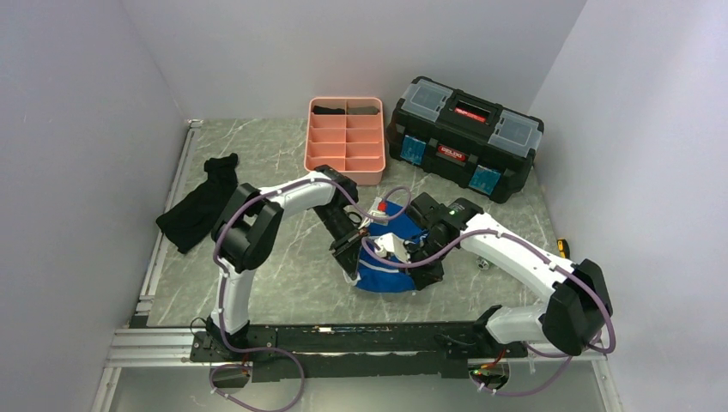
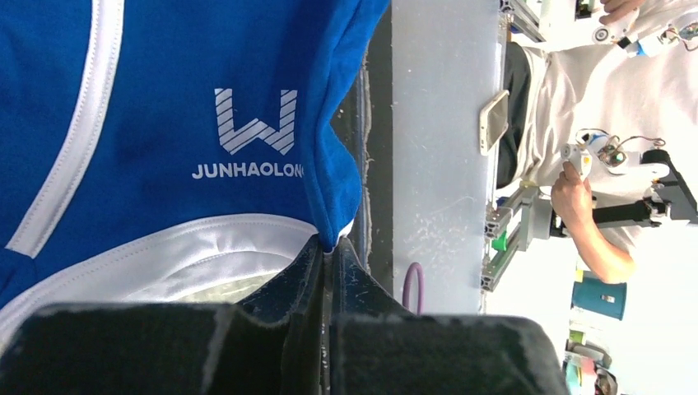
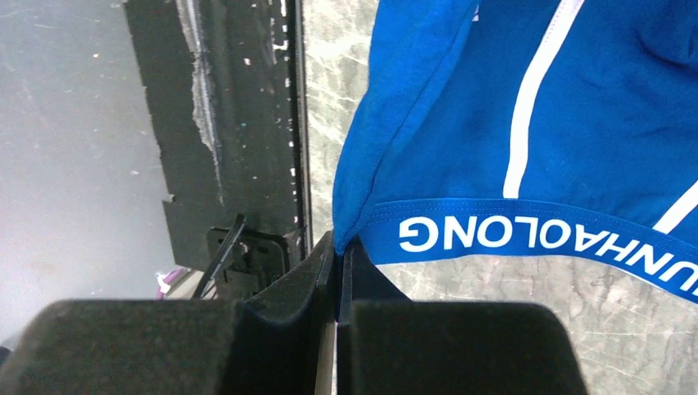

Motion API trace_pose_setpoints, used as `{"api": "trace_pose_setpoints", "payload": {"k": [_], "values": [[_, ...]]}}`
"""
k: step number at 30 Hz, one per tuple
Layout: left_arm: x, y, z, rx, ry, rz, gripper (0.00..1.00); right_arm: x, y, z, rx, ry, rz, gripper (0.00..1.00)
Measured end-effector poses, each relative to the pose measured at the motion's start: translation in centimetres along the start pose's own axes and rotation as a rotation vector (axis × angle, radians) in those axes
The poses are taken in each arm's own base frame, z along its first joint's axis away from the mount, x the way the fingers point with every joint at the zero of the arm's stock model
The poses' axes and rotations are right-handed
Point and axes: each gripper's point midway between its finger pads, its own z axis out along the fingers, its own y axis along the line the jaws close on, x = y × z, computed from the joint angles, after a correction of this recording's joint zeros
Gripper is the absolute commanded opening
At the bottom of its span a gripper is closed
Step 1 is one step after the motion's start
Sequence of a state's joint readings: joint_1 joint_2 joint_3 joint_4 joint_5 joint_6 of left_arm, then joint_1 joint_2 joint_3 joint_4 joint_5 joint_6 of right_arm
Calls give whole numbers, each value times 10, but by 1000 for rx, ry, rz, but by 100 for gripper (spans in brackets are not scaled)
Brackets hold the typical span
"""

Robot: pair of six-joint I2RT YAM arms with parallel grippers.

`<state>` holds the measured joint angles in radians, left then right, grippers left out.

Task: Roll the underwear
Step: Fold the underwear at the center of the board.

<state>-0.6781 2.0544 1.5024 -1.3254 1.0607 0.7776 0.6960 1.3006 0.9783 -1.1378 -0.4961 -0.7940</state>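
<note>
The bright-blue underwear [image 1: 386,276] with white trim lies between the two arms near the table's front middle. My left gripper [image 1: 349,249] pinches its left corner; in the left wrist view the blue underwear [image 2: 206,123] with white lettering runs down into my shut left gripper [image 2: 332,244]. My right gripper [image 1: 427,260] pinches the right side; in the right wrist view the corner of the underwear [image 3: 461,140] at its lettered waistband sits between the shut jaws of that gripper [image 3: 341,240].
A pink compartment tray [image 1: 345,142] with dark rolls in its far cells stands behind. A black toolbox [image 1: 466,137] sits at the back right. A black cloth garment [image 1: 202,204] lies at the left. The table's front rail [image 1: 343,339] runs close below the underwear.
</note>
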Motion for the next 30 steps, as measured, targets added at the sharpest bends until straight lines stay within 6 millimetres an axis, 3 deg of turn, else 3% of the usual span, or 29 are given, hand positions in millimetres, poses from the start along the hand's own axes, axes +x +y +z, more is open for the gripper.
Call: {"api": "trace_pose_setpoints", "payload": {"k": [4, 7, 11, 15, 21, 26, 30], "values": [[0, -7, -4, 6, 14, -5, 0, -2, 5, -6, -16, 1, 0, 0], [-12, -7, -14, -28, 7, 34, 0, 0, 2, -8, -4, -3, 14, 0], [-42, 0, -40, -128, -27, 120, 0, 3, -16, -21, 46, -36, 81, 0], [-73, 15, -69, -240, -71, 174, 0, 3, -49, -41, 113, -82, 160, 0], [-105, 66, -93, -401, -89, 180, 0, 11, -93, -43, 140, -69, 240, 0], [-117, 118, -99, -524, -80, 157, 0, 21, -130, -37, 130, -34, 284, 0], [-124, 144, -104, -611, -90, 150, 0, 31, -162, -36, 136, -18, 305, 0]]}}
